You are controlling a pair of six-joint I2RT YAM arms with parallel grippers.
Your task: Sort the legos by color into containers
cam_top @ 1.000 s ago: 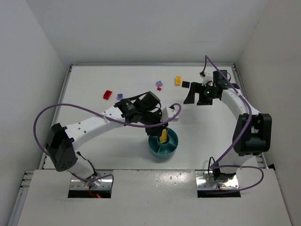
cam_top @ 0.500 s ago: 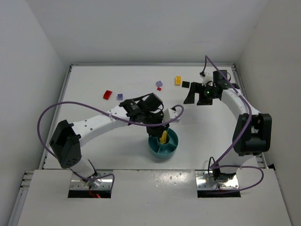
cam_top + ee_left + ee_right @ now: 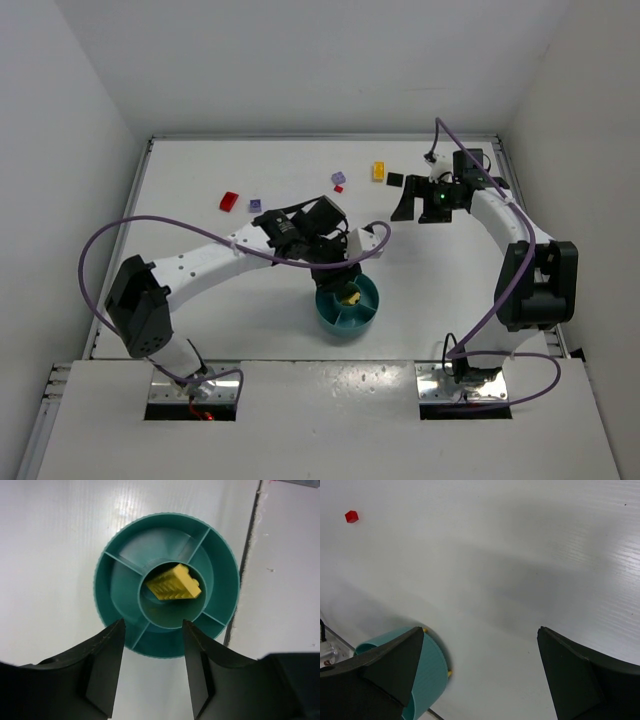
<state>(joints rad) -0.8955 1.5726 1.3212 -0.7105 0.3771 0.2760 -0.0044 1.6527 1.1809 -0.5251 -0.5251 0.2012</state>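
**Left arm.** The left end effector (image 3: 152,630) hangs directly above the dish (image 3: 116,587), with its fingers spread apart and empty. The wrist view looks straight down between them into the centre well (image 3: 165,615). A yellow brick (image 3: 175,583) lies there, tilted against the far wall of the well and touching neither finger. Judgement: the end effector is held over the well so that a dropped brick lands inside the ring wall and not in a wedge section. The wedge sections show no bricks where they are visible.

**Right arm.** The right end effector (image 3: 481,635) is open and holds nothing. It hovers over the far right of the bench (image 3: 200,170), near a black brick (image 3: 395,180) and a second yellow brick (image 3: 379,171). Judgement: it is staged by that cluster, well apart from the dish, so it cannot clash with the left arm working there.

**Unsorted bricks on the far bench.**
- A red brick (image 3: 229,201).
- A purple brick (image 3: 255,205).
- A second purple brick (image 3: 338,179), with a small red brick (image 3: 339,188) just beside it.

**Progress.** Judgement: one brick is sorted and most of the task is left. The next step calls for lifting the left arm clear, then a pick from the bench. The second yellow brick belongs in the centre well. The other colours belong in separate sections.
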